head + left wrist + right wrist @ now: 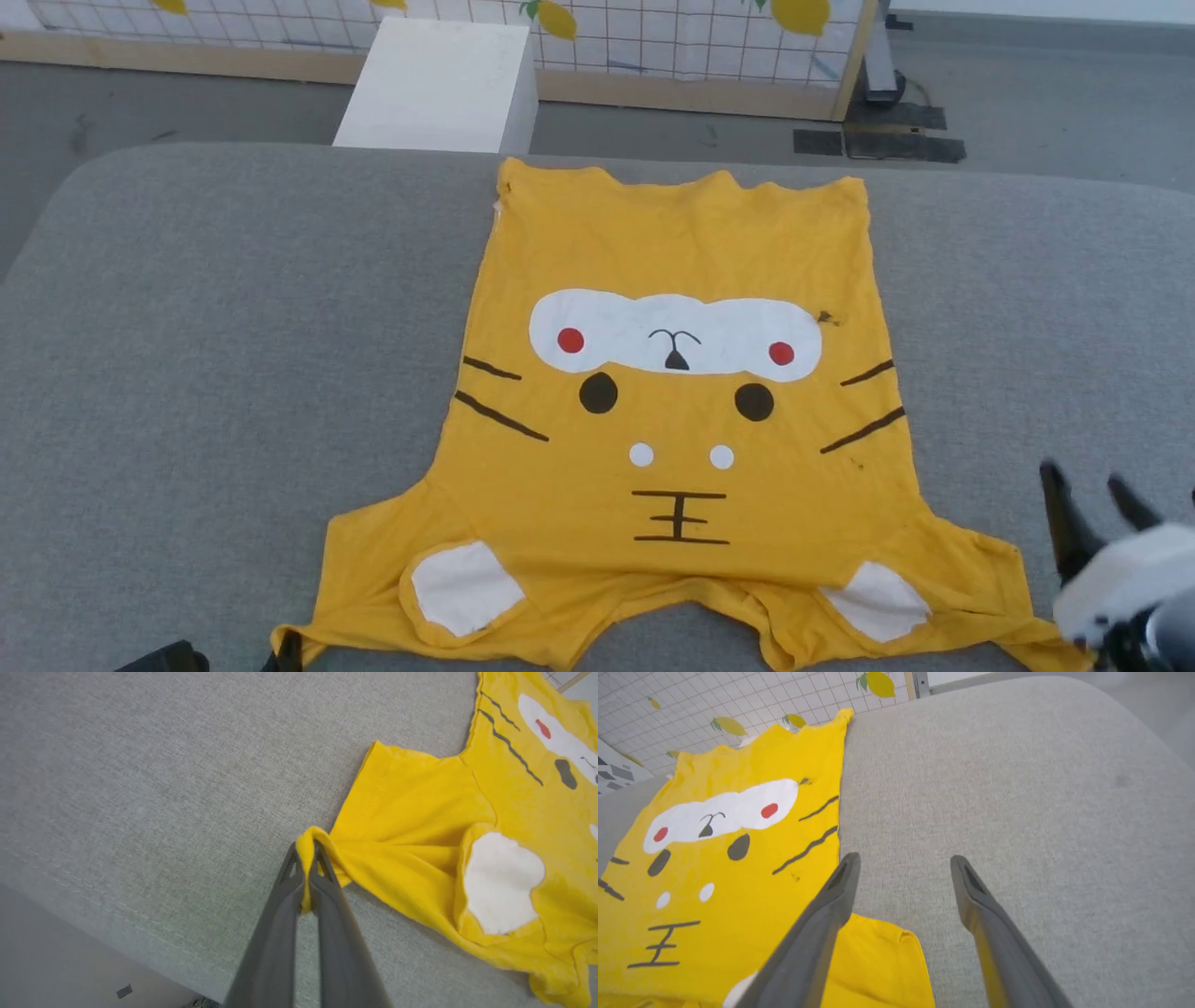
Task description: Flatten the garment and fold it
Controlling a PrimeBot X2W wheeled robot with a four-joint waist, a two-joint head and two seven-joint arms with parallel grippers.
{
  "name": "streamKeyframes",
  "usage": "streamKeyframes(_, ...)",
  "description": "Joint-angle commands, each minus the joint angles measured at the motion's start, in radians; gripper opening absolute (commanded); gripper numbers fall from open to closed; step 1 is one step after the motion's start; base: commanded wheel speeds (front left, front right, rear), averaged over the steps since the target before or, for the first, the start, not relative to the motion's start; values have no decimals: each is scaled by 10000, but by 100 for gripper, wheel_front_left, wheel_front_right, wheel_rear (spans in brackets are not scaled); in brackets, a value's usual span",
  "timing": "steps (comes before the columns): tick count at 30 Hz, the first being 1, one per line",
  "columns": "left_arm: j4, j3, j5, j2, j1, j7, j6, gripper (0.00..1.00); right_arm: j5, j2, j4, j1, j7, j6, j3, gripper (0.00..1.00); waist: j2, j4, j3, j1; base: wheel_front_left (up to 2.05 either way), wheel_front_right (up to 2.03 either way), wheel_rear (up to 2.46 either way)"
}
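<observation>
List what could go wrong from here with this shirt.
1. The left gripper has its jaws shut on only the bunched tip of the left sleeve; a tug may slip it free.
2. The right gripper has its jaws open, holding nothing, so a one-sided pull could skew the flat T-shirt.

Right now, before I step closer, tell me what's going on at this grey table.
The robot is working on a yellow T-shirt that lies spread out, cartoon face up, on the grey padded surface, with the neck end toward the robot. Its left gripper is shut on a corner of the shirt's left sleeve, bunching the cloth there. Its right gripper is open by the other sleeve, holding nothing. No fold has been made yet.
</observation>
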Motion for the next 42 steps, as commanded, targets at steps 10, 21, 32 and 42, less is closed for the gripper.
streamKeyframes(10,-778,-441,235,-69,-973,-67,-55,0,-502,-1061,2371,-4729,-1346,-13,652,100,0,728,1388,1,0,0,0)
streamKeyframes(21,-1544,-946,125,-468,-2110,-301,-265,0,-663,-2550,5586,-9364,-202,-13,613,100,0,2135,3633,1,0,0,0)
streamKeyframes(32,-1013,-1323,66,-673,-2598,-649,-452,0,-1611,-3151,6842,-11324,3118,-13,31,100,0,3075,4983,1,0,0,0)
streamKeyframes(42,-580,-1497,-105,-764,-2816,-857,-602,0,-2416,-3424,5952,-11143,6273,-13,586,0,0,3162,5107,1,0,0,0)
